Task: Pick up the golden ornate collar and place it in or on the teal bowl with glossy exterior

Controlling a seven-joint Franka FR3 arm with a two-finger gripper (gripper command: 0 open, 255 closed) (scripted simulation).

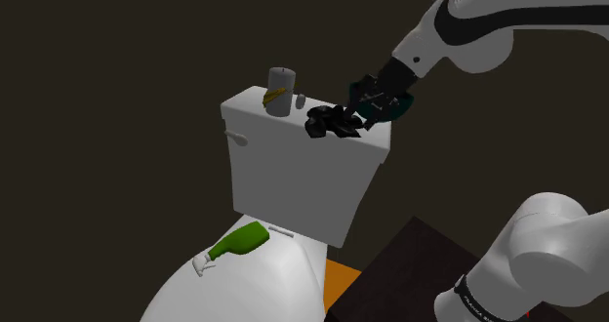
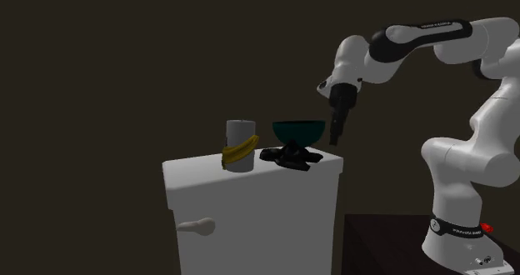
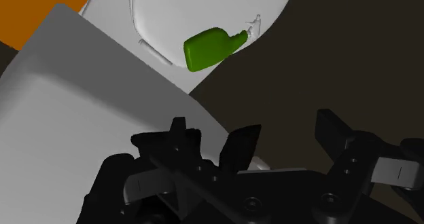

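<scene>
The golden collar (image 1: 276,97) is wrapped around a grey upright cylinder (image 1: 282,79) on the white toilet tank lid (image 1: 256,108). In the second exterior view, the collar (image 2: 237,153) stands at the left, then a black jagged object (image 2: 291,156) with the teal bowl (image 2: 298,131) above it. My gripper (image 2: 335,134) hangs fingers-down just past the bowl's right side, at the tank's end. In the shoulder view the gripper (image 1: 366,98) covers most of the bowl (image 1: 377,104). In the wrist view the gripper (image 3: 289,138) is open with nothing between its fingers; the black object (image 3: 170,163) lies beside it.
A green bottle (image 1: 240,242) lies on the closed white toilet lid (image 1: 254,281) below the tank. A flush handle (image 2: 193,227) sticks out of the tank's front. Orange floor (image 1: 337,279) and the dark stand (image 1: 410,266) lie beside the toilet.
</scene>
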